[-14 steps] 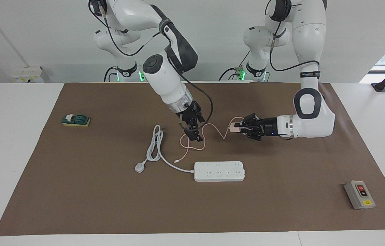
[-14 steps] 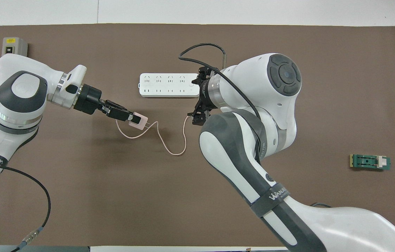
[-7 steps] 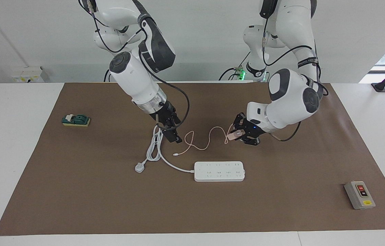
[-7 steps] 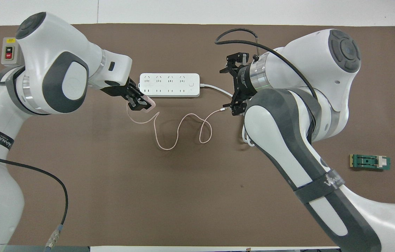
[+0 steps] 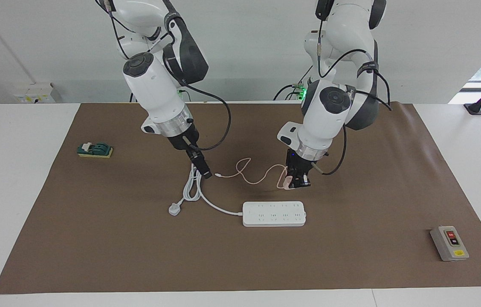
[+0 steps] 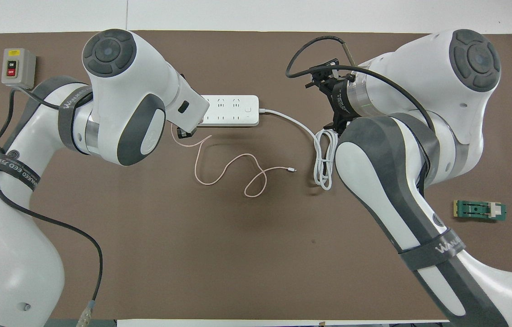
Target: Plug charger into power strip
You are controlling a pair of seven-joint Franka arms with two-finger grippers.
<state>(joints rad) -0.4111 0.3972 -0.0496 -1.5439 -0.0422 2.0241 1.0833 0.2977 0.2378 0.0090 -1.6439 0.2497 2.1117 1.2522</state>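
Observation:
The pale pink charger (image 5: 285, 183) hangs in the air with my left gripper (image 5: 296, 182) shut on it, pointing straight down. It is over the mat beside the white power strip (image 5: 273, 214), by that strip's end toward the left arm. In the overhead view the left arm covers the charger and part of the power strip (image 6: 238, 110). The charger's thin pink cable (image 5: 244, 164) loops over the mat (image 6: 224, 170). Its free end lies beside my right gripper (image 5: 204, 171). That gripper is open, holds nothing and points down over the coiled white cord (image 5: 191, 187).
The strip's thick cord (image 6: 324, 159) ends in a grey-white three-pin plug (image 5: 174, 209). A grey box with red and black buttons (image 5: 449, 243) sits at the left arm's end of the mat. A small green device (image 5: 94, 149) lies at the right arm's end.
My left arm swung the charger from level to pointing down and carried it toward the power strip. My right gripper left the pink cable and moved over the white cord. The cable has shifted over the mat.

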